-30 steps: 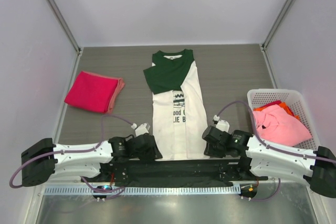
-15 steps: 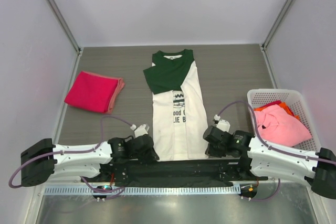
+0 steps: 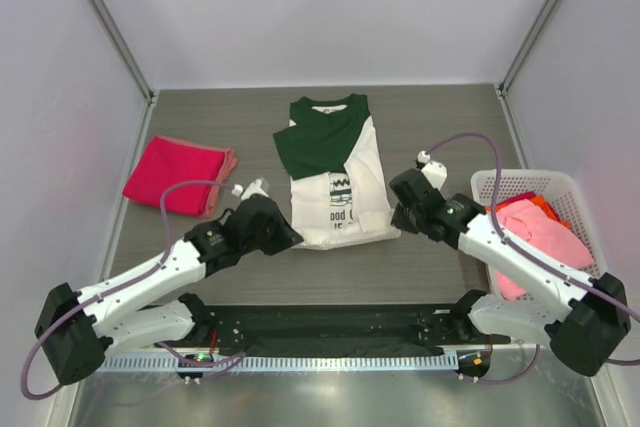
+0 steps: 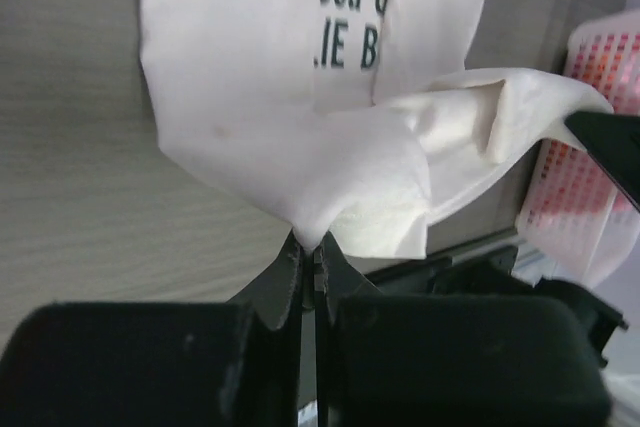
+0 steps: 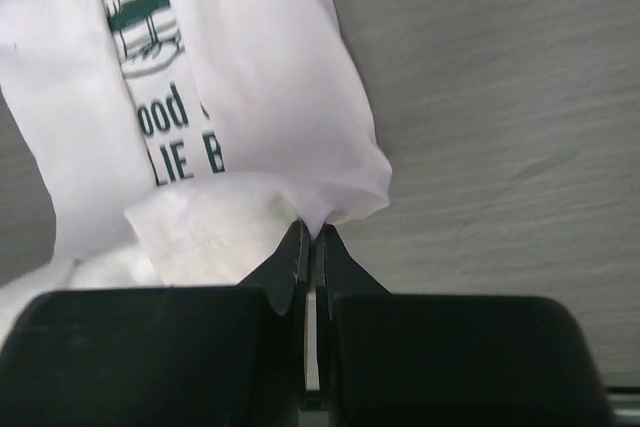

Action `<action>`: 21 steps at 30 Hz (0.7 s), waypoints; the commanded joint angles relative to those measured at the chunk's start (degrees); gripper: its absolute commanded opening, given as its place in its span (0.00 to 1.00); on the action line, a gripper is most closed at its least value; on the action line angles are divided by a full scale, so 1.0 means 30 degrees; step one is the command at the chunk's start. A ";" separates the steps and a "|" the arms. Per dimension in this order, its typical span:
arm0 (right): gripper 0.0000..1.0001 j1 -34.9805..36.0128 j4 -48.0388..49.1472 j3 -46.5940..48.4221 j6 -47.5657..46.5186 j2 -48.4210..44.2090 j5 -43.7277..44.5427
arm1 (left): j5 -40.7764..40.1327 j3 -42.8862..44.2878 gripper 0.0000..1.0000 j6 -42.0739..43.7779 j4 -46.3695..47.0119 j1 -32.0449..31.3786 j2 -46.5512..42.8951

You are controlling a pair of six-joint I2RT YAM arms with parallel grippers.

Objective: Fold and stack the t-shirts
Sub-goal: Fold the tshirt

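Top external view: you see the left jaws pinched shut on the near left hem corner of the white shirt [image 3: 362, 172], and the right jaws pinched shut on its near right corner. The hem is stretched out between the two jaws, above the counter [image 3: 440, 127]. The red shirt [image 3: 178, 175] lies folded, well left of the left jaws. The pink shirt [image 3: 550, 232] sits in the basket [image 3: 525, 182], right of the right jaws.

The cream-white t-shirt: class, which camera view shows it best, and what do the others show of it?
The top external view: nearly the whole cream-white t-shirt shows, green sleeves folded across. Each wrist view shows only its near hem and some lettering, pinched by the left gripper and right gripper.
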 commanded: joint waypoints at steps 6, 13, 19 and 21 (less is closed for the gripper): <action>0.01 -0.4052 0.2645 0.5167 -0.4695 0.5292 -0.2547 | 0.1765 0.4906 0.00 0.4618 -0.0632 0.4599 0.5474; 0.01 -0.6192 0.3290 0.8973 -0.5488 0.9864 -0.4249 | 0.2760 0.8539 0.00 0.5940 -0.0368 0.7091 0.9927; 0.01 -0.7335 0.3408 1.1377 -0.5811 1.2677 -0.5067 | 0.3492 1.1353 0.00 0.6439 -0.0428 0.8380 1.2913; 0.01 -0.7743 0.3437 1.1994 -0.6016 1.3641 -0.5538 | 0.3989 1.2259 0.00 0.6469 -0.0253 0.8615 1.3649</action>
